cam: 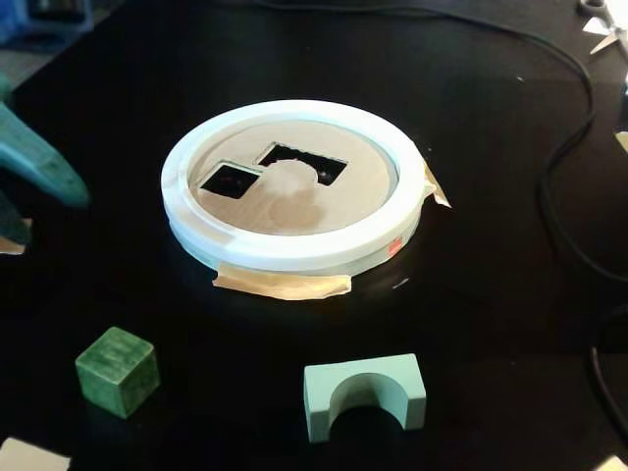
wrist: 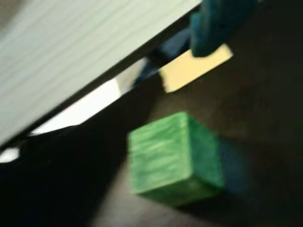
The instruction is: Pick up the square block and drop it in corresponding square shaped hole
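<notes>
A green square block sits on the black table at the front left in the fixed view. In the wrist view it lies below the jaws, untouched. The white ring-shaped sorter holds a tan lid with a square hole and a larger arch-shaped hole. My teal gripper enters at the left edge, behind the cube and left of the sorter. In the wrist view the gripper shows a teal fingertip, holding nothing.
A teal arch block stands at the front centre. Tape tabs fix the sorter to the table. A pale tape patch lies under the fingertip. A black cable runs along the right side.
</notes>
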`<state>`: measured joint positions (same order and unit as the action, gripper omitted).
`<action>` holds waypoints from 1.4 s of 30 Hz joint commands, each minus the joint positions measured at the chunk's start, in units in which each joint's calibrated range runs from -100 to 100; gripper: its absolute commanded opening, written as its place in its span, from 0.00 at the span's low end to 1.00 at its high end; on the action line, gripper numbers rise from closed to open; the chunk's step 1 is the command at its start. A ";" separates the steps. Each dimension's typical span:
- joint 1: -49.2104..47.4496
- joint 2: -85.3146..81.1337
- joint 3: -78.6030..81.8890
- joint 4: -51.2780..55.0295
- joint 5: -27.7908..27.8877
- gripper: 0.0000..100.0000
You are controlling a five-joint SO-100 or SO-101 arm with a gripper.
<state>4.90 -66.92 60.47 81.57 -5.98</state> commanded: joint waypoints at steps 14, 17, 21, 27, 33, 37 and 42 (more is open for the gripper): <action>-0.65 42.96 -23.31 1.57 0.05 0.96; -0.65 46.18 -23.58 1.27 0.00 0.96; -0.65 52.19 -23.58 -4.35 0.00 0.96; -0.65 58.63 -23.58 -9.27 0.00 0.96; -0.65 62.31 -23.58 -11.78 0.00 0.96; -0.65 62.49 -23.49 -12.08 0.00 0.96; -0.65 62.49 -23.49 -12.08 0.00 0.90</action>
<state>4.60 -4.24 41.43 70.13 -6.23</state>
